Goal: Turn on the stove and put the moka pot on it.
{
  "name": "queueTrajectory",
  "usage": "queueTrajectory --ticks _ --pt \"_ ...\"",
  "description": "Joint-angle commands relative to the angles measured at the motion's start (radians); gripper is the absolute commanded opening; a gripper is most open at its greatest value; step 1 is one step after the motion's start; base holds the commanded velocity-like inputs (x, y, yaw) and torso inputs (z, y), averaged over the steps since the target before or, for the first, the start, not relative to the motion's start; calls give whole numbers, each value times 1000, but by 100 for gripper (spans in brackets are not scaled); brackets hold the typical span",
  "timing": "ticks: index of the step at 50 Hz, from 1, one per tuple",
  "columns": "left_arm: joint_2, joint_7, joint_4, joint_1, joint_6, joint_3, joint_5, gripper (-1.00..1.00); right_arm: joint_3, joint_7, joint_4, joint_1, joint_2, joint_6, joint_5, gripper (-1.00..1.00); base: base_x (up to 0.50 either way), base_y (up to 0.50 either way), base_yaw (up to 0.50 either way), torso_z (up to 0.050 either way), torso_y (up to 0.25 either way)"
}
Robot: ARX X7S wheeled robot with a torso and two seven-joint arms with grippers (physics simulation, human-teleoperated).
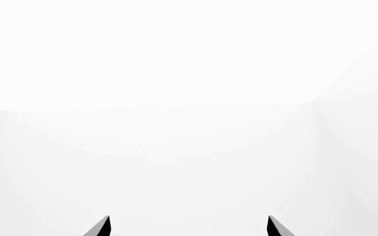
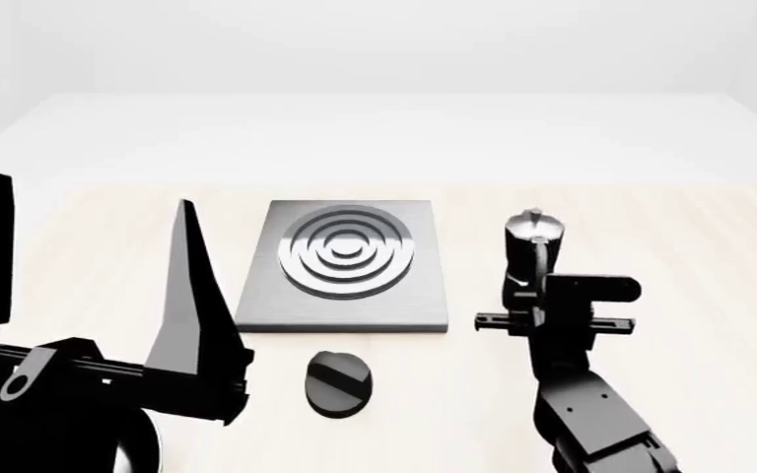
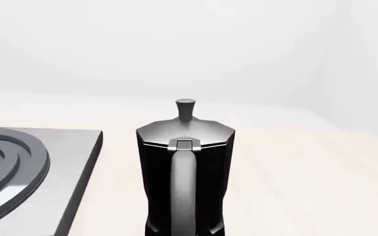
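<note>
The stove [image 2: 342,271] lies flat on the light wooden table [image 2: 694,246], near the middle of the head view. Its raised burner rings [image 2: 348,252] sit toward the far half of the plate. The round black knob [image 2: 336,381] lies on the table just in front of the stove's near edge, apart from the plate.

The moka pot [image 2: 532,241] stands upright on the table to the right of the stove, not touching it. In the right wrist view the pot [image 3: 185,172] fills the centre, its handle [image 3: 183,191] facing the camera, the lid knob [image 3: 185,108] on top, and the stove corner [image 3: 77,147] beside it.

The right gripper [image 2: 532,286] is at the pot's near side, level with the handle. Its fingertips are hidden behind its own body, so whether it is spread or pressed onto the handle cannot be told.

The left gripper [image 2: 90,256] is raised at the left of the head view, well apart from the stove, its fingers [image 2: 188,286] spread wide with nothing between them. The left wrist view shows only two fingertips [image 1: 100,227] against white
</note>
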Motion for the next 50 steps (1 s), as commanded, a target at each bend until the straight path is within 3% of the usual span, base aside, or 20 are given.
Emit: queueTrajectory --ticks 1,16,33,42,50 --pt "-1 -1 -5 3 10 -1 -3 100 -4 21 -57 81 -3 53 -60 -100 0 0 0 0 10" --pt "-2 -6 1 1 2 0 -6 100 6 -8 -10 159 -35 -57 -109 -100 0 0 0 0 1" --pt "-2 -2 -30 20 48 -2 -2 100 0 -112 362 296 -218 -266 -168 -100 0 0 0 0 1" --pt "-3 -2 -39 25 56 -2 -4 100 6 -161 695 405 -364 -394 -190 -100 0 0 0 0 1" --pt "-6 -2 -46 39 74 -6 -3 100 -111 -135 678 433 -381 -377 -80 -100 0 0 0 0 1"
